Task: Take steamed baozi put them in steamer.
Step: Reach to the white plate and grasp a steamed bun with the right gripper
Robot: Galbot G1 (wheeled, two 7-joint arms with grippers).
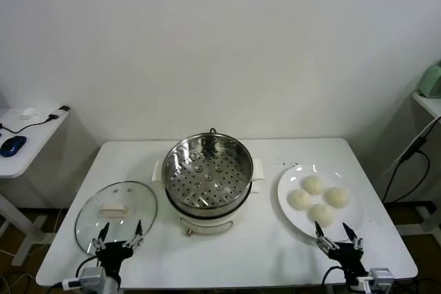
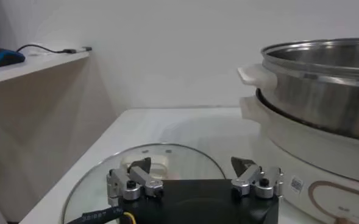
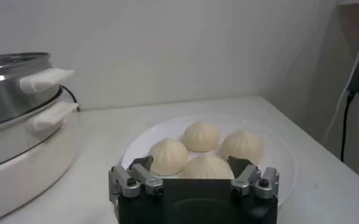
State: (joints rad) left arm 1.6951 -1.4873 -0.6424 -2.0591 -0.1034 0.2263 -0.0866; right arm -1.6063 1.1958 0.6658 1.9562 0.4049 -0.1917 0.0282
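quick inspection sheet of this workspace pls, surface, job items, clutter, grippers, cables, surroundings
surface: white table, bare between the items.
job's things: four steamed baozi on a white plate at the robot's right; steamer in the middle, basket empty.
clutter: glass lid lying flat at the robot's left.
grippers: left gripper open at the near edge of the lid; right gripper open at the near edge of the plate; both holding nothing.
cables: black cable hanging at the far right; another on the side desk.
surroundings: white wall; blue mouse on the side desk.
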